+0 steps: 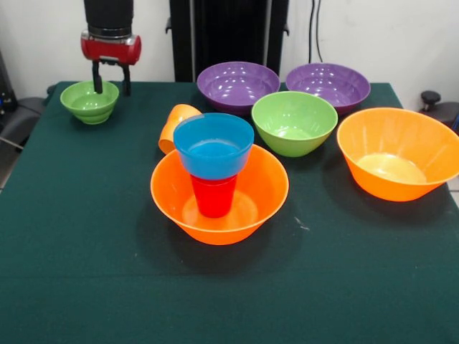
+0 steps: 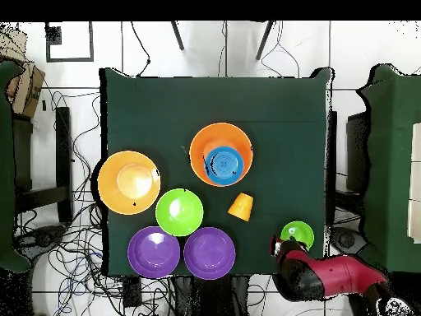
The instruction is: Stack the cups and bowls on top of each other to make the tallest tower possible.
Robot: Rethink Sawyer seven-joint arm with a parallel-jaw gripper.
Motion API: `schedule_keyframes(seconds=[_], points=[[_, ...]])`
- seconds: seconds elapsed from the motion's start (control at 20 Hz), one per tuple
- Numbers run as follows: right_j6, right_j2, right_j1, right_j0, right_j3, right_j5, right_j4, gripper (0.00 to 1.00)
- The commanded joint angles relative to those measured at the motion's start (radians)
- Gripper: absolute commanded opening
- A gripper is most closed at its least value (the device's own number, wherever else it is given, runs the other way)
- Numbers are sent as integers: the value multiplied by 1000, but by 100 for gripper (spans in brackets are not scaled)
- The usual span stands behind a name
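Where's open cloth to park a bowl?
Free: the wide near strip in front of the tower's orange base bowl, and the patch between that bowl and the small green bowl. Crowded: the far row of purple bowls and medium green bowl.

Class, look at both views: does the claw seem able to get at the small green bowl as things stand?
Probably yes. The claw hangs right over the small green bowl, its fingers spread at the rim, and nothing stands between them; the orange cup lies well aside.
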Motion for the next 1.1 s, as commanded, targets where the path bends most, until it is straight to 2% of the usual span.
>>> schedule_keyframes(seconds=[0.05,0.4,0.45,0.65,0.75,1.1], points=[[21,-13,143,47,-79,-98,-91,100],[12,-17,177,66,-123,-114,-76,100],[8,-21,180,71,-128,-119,-75,0],[7,-7,158,63,-121,-133,-68,0],[-39,53,134,8,-86,-56,-37,0],[-58,65,72,1,-31,-16,-15,0]])
